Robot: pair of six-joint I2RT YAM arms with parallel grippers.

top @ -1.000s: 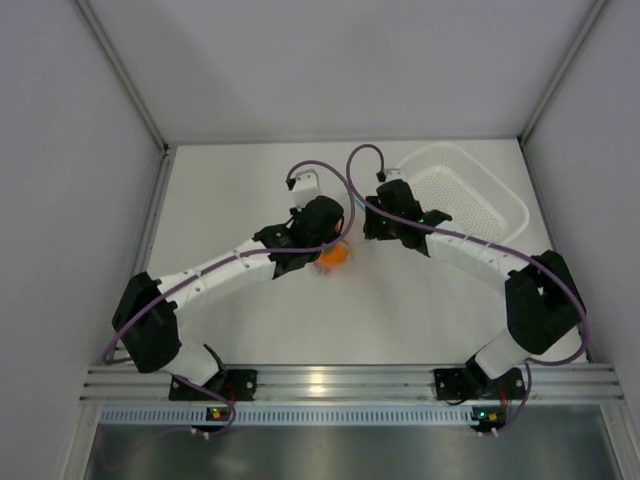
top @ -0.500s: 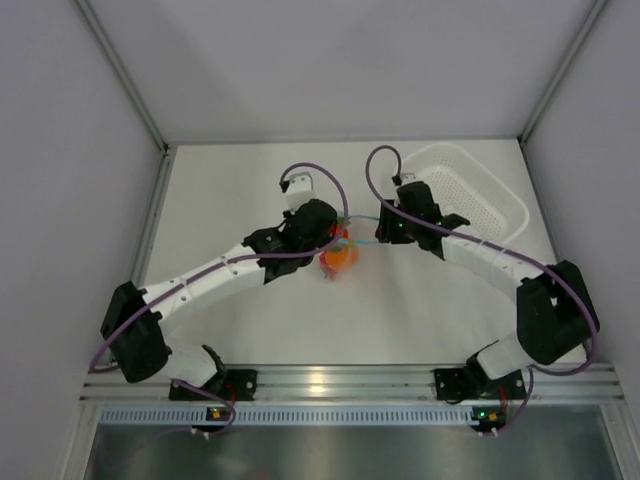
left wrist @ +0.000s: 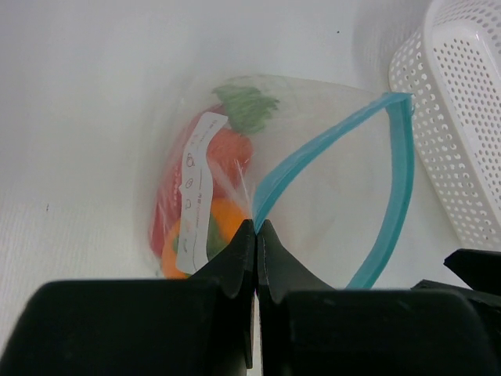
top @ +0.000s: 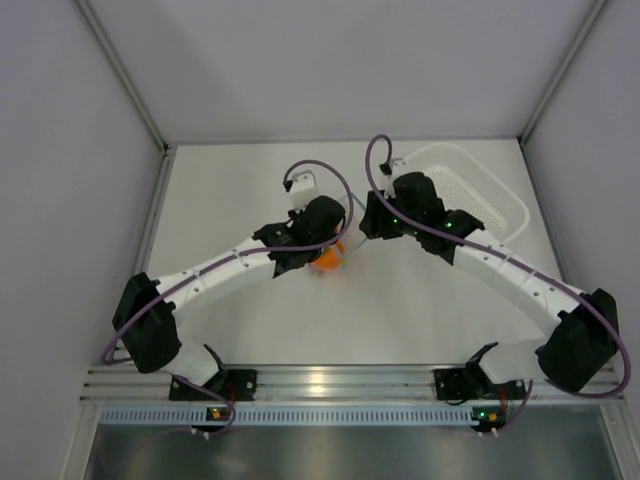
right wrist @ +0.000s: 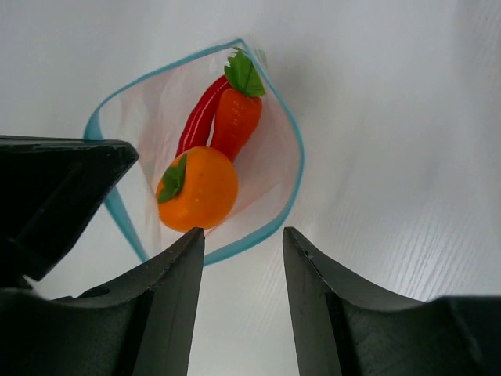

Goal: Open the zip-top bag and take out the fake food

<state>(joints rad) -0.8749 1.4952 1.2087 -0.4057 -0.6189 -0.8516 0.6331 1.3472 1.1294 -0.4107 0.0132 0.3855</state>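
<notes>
Since the earlier frame the right arm (top: 500, 265) has swung its elbow toward lower right in the top view, the zip-top bag (top: 336, 256) mid-frame between both wrists; left wrist view: left fingers (left wrist: 256, 235) pinch one crinkly clear lip, blue zip parted; right wrist view: right fingers (right wrist: 243, 235) spread before the open mouth, glossy fake food (right wrist: 205, 168) not yet removed.

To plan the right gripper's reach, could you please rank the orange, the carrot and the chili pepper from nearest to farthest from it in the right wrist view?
1. Orange: at the mouth of the zip-top bag, just beyond the open right gripper.
2. Carrot and chili pepper: side by side deeper in the bag, chili on the view's left; too close to call.
</notes>
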